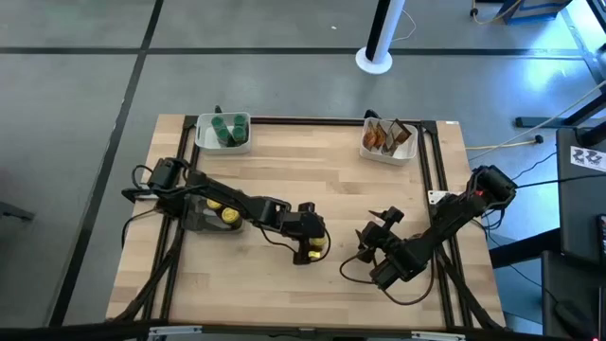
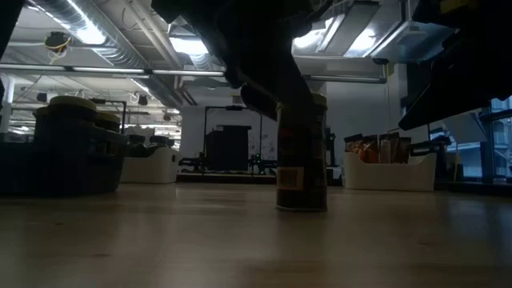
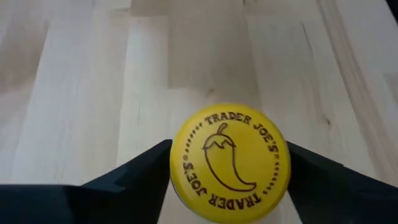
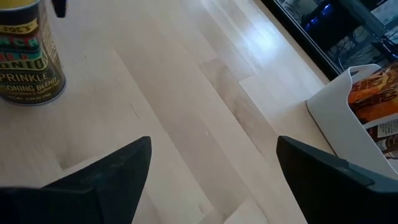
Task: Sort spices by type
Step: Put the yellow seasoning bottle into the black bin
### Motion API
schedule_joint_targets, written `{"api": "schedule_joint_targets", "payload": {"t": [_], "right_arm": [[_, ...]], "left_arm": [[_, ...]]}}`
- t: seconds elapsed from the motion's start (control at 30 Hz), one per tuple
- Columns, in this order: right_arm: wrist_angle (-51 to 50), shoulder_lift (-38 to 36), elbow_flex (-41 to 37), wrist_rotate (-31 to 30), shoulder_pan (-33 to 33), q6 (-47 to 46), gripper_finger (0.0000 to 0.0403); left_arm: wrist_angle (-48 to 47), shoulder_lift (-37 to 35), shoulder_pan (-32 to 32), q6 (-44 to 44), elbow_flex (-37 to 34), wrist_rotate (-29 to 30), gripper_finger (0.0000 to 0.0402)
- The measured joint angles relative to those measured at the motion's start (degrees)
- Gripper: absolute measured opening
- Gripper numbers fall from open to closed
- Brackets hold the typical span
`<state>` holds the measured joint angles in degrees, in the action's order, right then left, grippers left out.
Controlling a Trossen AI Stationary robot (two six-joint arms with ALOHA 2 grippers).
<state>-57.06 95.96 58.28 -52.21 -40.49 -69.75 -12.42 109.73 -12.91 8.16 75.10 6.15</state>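
1. The left gripper (image 1: 312, 248) hung right over the yellow-lidded jar (image 1: 315, 247) near the middle of the worktop (image 1: 312, 152), its fingers (image 3: 134, 171) spread to either side of the lid, close against it but not clearly pinching.
2. The jar stood upright, long axis vertical, lid facing up at the wrist, directly between the fingers.
3. The right gripper (image 1: 386, 220) waited just beside, spread wide and holding nothing, the left arm plainly the nearer one.
4. Jars with green lids (image 1: 228, 128) sat in the white tray (image 1: 210, 144) at the far left corner, brown-orange packets (image 1: 383, 135) in the other white tray (image 1: 405, 152) at the far right.
5. More yellow lids (image 1: 221, 210) showed in the dark tray (image 1: 199, 223) beneath the left arm, likely where this jar belonged.
6. My read: a squeeze and a straight lift would come next.
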Motion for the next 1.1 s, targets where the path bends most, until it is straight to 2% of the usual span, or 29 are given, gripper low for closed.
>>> {"api": "schedule_joint_targets", "payload": {"t": [0.2, 0.53, 0.77, 1.1], "right_arm": [[0.2, 0.0, 0.0, -0.4, 0.0, 0.2, 0.0347], [0.2, 0.0, 0.0, -0.9, 0.0, 0.2, 0.0347], [2.1, 0.0, -0.7, -0.9, 0.0, 1.2, 0.0347], [3.0, 0.0, -1.4, -0.7, 0.0, 1.2, 0.0347]], "left_arm": [[-0.3, 0.0, 0.0, -4.7, 0.0, 0.0, 0.0211], [-1.5, -1.0, -0.7, -4.2, 0.0, 0.9, 0.0211], [-9.8, -9.6, -3.3, -2.4, -0.1, 9.0, 0.0212], [-26.4, -26.2, -8.9, 6.6, 0.0, 21.7, 0.0213]]}}
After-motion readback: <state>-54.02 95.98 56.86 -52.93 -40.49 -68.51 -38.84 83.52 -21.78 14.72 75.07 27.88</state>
